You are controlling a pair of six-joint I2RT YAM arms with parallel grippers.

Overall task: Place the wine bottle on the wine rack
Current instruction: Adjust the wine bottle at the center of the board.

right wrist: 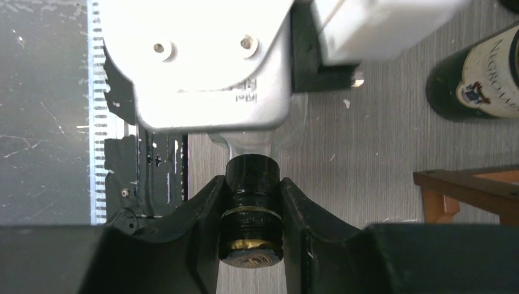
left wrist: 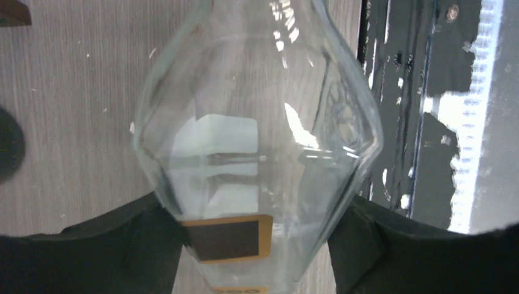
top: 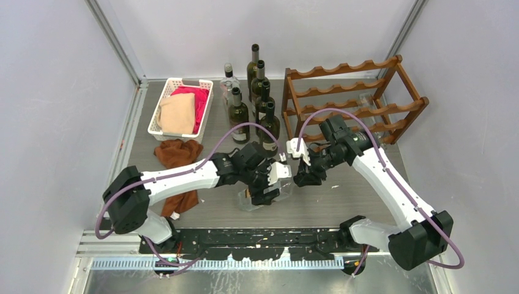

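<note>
A clear glass wine bottle (top: 248, 199) with a black screw cap lies tilted between my two grippers at the table's middle front. My left gripper (top: 269, 187) is opening around its wide body. In the left wrist view the bottle (left wrist: 257, 122) fills the frame, with both black fingers (left wrist: 92, 245) opening at its sides near a black, gold-edged label (left wrist: 229, 239). My right gripper (top: 304, 174) is shut on the capped neck; the cap (right wrist: 251, 211) sits pinched between its fingers (right wrist: 196, 239). The reddish-brown wooden wine rack (top: 352, 101) stands at the back right and holds a clear glass bottle.
Several dark and clear bottles (top: 254, 104) stand just left of the rack. A white slotted basket (top: 180, 110) with cloths is at the back left. A brown cloth (top: 180, 156) lies under the left arm. In the right wrist view are a dark bottle (right wrist: 477, 79) and a rack foot (right wrist: 471, 190).
</note>
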